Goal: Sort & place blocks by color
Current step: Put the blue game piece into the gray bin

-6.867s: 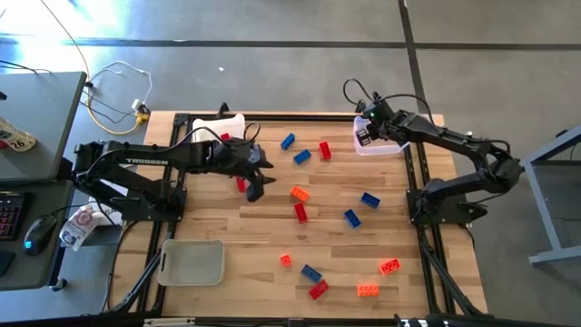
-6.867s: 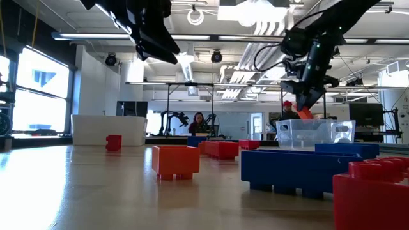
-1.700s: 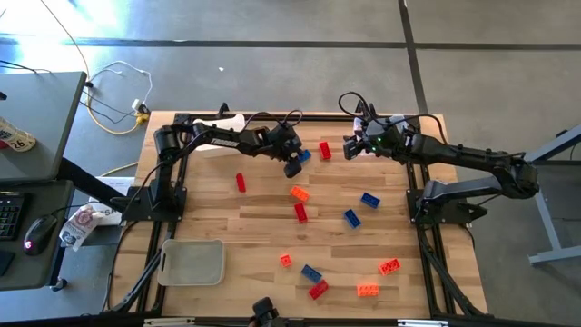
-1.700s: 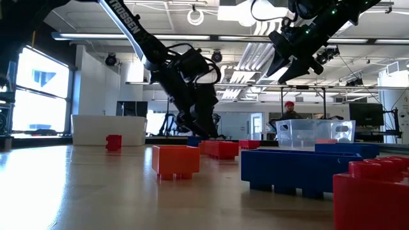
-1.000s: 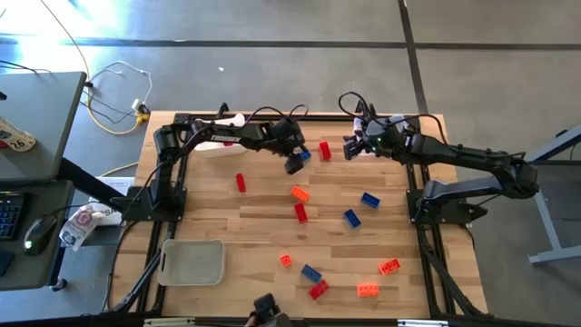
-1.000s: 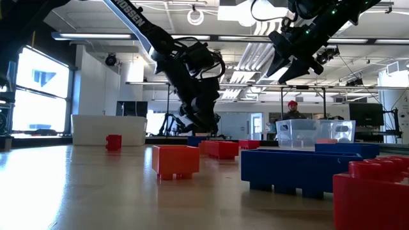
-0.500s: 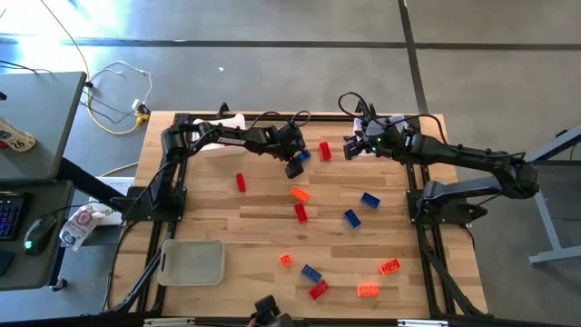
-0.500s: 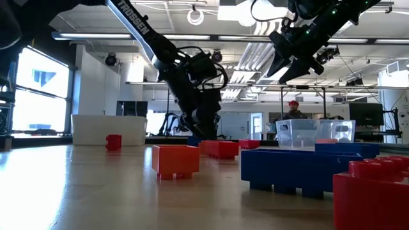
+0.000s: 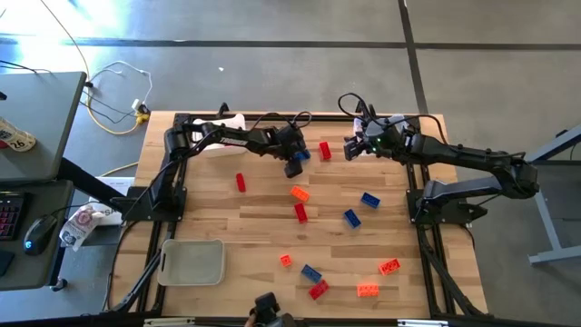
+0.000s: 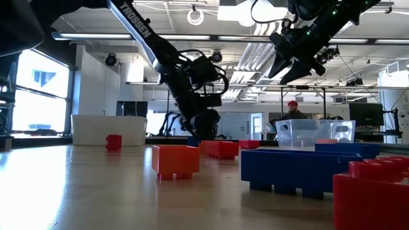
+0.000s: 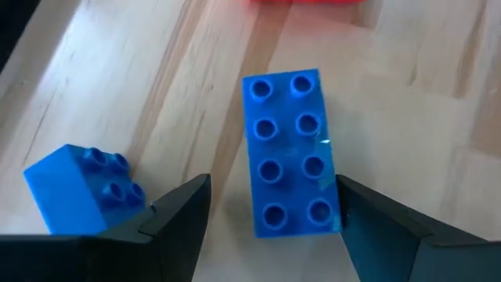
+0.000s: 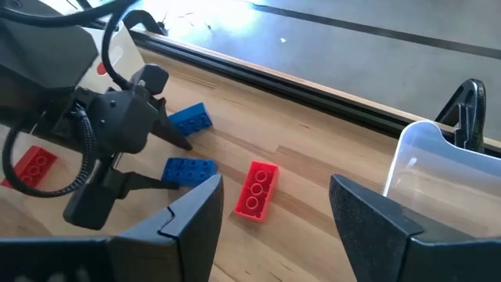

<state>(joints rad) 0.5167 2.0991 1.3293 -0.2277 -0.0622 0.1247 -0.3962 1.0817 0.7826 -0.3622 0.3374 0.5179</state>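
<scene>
On the high view's far left, a grey desk (image 9: 32,118) is standing beside the wooden worktop (image 9: 263,236). A whitish tray (image 9: 192,262) is lying in the worktop's lower left, and another white tray (image 9: 227,123) is sitting at the upper left edge, partly under the left arm.

The left gripper (image 9: 293,163) is reaching to the upper middle of the worktop, pointing down at a blue eight-stud block (image 11: 291,153). In the left wrist view its jaws are standing wide open on either side of that block, not gripping it; a smaller blue block (image 11: 82,188) is lying just beside one finger. Left of the gripper in the high view, a red block (image 9: 241,183) is lying alone.

Below the gripper, an orange block (image 9: 299,193) and a second red block (image 9: 300,213) are lying near the centre. A red eight-stud block (image 9: 325,151) is lying between the two grippers.

The right gripper (image 9: 349,145) is hovering above the worktop at upper centre-right, jaws apart and holding nothing. Just behind it, a clear bin (image 12: 446,184) is standing at the top right edge.

Further right and lower, two blue blocks (image 9: 369,200) are lying mid-worktop. Along the bottom, a small orange block (image 9: 285,260), a blue and red pair (image 9: 314,281), and two orange blocks (image 9: 388,267) are scattered.

In the low view a person (image 10: 293,112) is showing far behind the bin.
</scene>
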